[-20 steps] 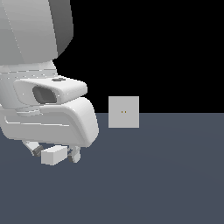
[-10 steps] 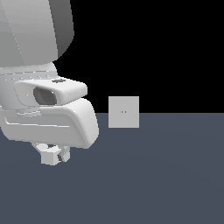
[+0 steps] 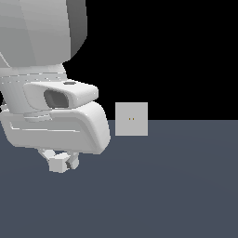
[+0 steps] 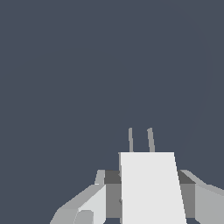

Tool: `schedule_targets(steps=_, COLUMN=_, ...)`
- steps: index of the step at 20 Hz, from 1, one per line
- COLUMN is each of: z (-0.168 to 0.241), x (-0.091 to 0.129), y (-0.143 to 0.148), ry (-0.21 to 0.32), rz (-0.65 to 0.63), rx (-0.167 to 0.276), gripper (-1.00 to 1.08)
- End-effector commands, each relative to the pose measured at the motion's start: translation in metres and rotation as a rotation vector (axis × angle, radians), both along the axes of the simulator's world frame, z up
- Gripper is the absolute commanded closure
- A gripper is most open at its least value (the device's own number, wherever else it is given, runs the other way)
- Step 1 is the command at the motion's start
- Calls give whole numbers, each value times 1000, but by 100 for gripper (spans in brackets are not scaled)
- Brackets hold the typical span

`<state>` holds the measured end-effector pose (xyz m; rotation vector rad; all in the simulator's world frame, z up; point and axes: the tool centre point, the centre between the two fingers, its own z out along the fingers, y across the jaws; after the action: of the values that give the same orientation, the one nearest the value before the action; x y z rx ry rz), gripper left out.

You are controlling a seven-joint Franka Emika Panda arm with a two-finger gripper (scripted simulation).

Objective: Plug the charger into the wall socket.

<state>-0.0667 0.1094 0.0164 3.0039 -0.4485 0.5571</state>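
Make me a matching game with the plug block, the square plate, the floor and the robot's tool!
Things:
1. charger
2. wall socket
3. floor
4. tool

Descriptions:
A. dark blue-grey and flat
B. standing upright with two tiny holes in its middle
C. off-white block with two thin grey prongs
D. closed around the small block, under the arm

Pairs: 1-C, 2-B, 3-A, 4-D
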Motion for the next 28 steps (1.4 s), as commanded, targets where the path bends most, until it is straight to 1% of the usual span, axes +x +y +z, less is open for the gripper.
schedule_targets(steps=1, z=4, x=2, y=-7, ry=-1, rz=10, rx=0, gripper=108)
schedule_targets(steps=17, z=44, x=24, y=-76, ry=-6, rz=125, rx=-4, gripper=108)
schedule_targets(steps=28, z=67, x=42, y=-115, ry=-6, rz=195, rx=-3, gripper=108)
